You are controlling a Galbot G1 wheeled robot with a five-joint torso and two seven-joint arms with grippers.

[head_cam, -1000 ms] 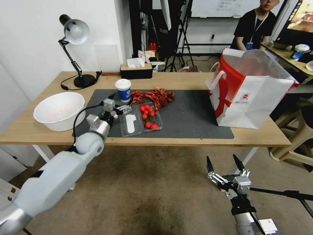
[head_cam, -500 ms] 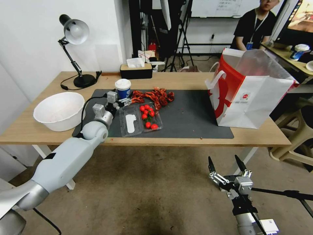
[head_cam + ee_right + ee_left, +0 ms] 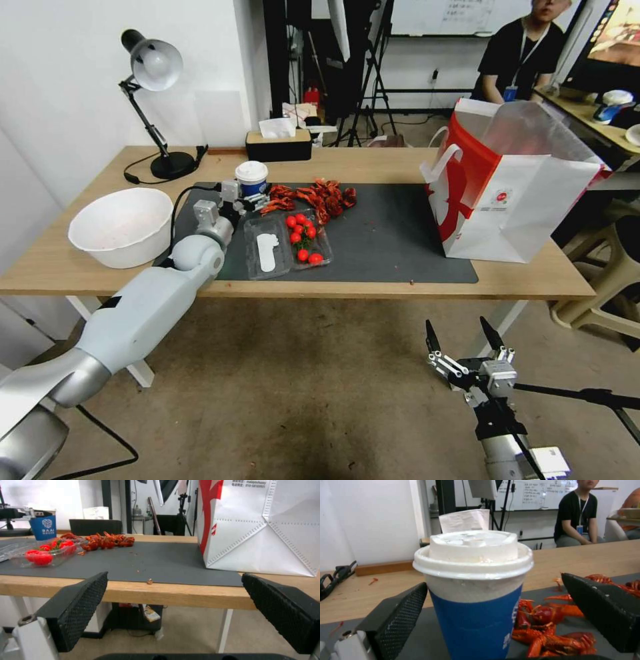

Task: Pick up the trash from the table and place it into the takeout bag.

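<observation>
A white-lidded blue paper cup point(image 3: 252, 177) stands at the back left of the dark mat point(image 3: 393, 233) on the table point(image 3: 373, 163). My left gripper point(image 3: 256, 201) is open around the cup. In the left wrist view the cup point(image 3: 476, 592) stands between the two black fingers point(image 3: 400, 620) with a gap on each side. Red crayfish shells point(image 3: 313, 195) lie beside the cup. An open clear box of cherry tomatoes point(image 3: 301, 241) sits in front of it. The takeout bag point(image 3: 513, 193) stands upright at the table's right end. My right gripper point(image 3: 463, 337) hangs open below the table's front edge.
A white bowl point(image 3: 120, 225) sits at the table's left end, with a desk lamp point(image 3: 150, 67) behind it. A tissue box point(image 3: 279, 143) stands at the back edge. A stool point(image 3: 600, 287) is beside the table's right end. The right wrist view looks at the table edge point(image 3: 166, 592) and bag point(image 3: 260, 530).
My left gripper has moved forward across the mat from beside the clear box to the cup, and its fingers now flank it. The right arm has barely moved.
</observation>
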